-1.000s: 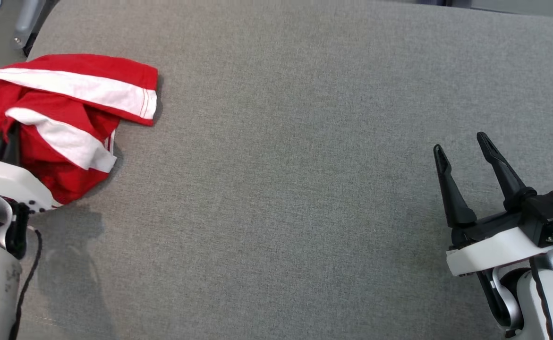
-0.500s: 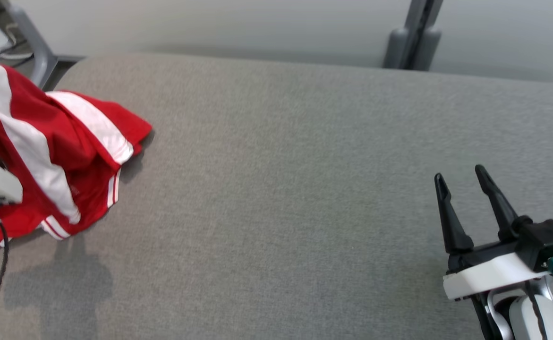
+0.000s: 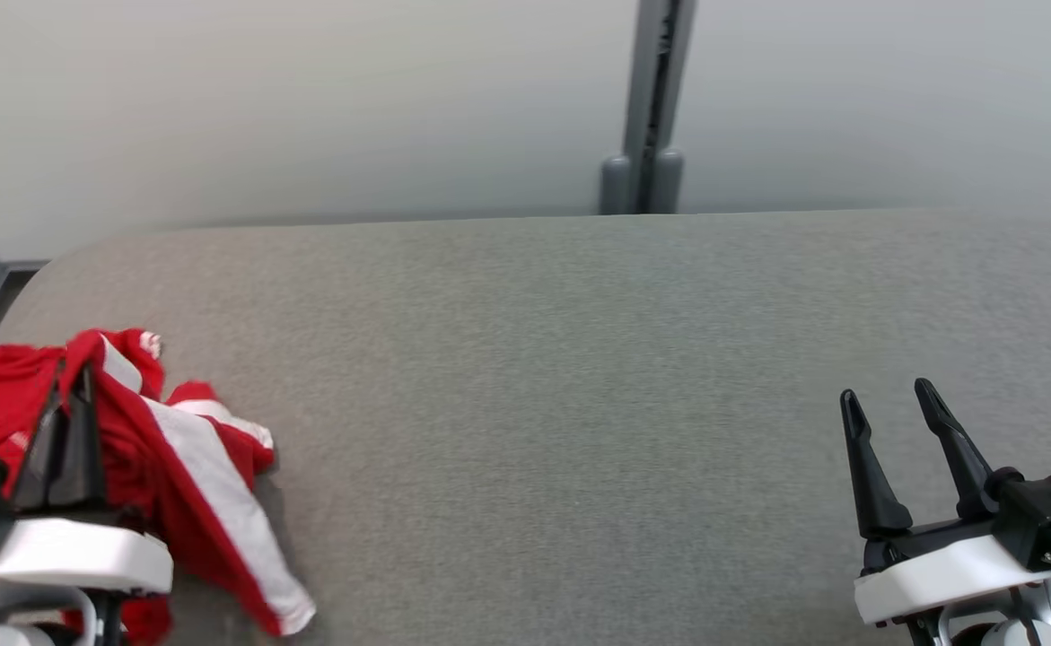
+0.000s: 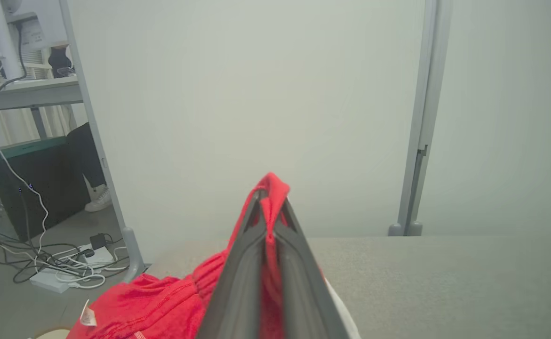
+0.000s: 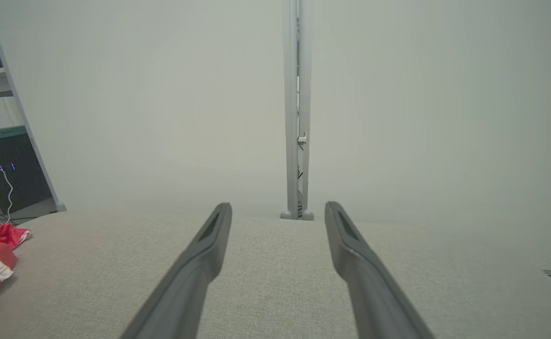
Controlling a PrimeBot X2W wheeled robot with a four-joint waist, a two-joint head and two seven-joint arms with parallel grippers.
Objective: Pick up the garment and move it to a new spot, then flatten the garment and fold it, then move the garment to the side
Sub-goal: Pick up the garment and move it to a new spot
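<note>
Jaws of the L gripper (image 3: 74, 377) are pressed together on a fold of the red-and-white garment (image 3: 186, 449). In the left wrist view a small peak of red cloth stands out above the fingertips (image 4: 257, 203), and more red cloth shows in the thin slit between the two fingers. The garment is at the left end of the gray fabric surface (image 3: 534, 404), in the lower left corner of the head view. It is bunched up around the L gripper, w/ one broad white stripe running down toward the near edge and the red part spreading to the left. In the right wrist view its edge lies crumpled on the surface, far to the left. Jaws of the R gripper (image 3: 887, 395) are apart w/ nothing between them. It hovers over the bare surface at the lower right of the head view, well apart from the garment, fingers pointing toward the pale wall panel (image 3: 310, 108). A gray post (image 3: 651, 108) stands upright behind the far edge of the surface, approx. in the middle. Beside the panel, the left wrist view shows cables (image 4: 44, 263) on the floor and a person's foot in a pale shoe (image 4: 99, 203).
</note>
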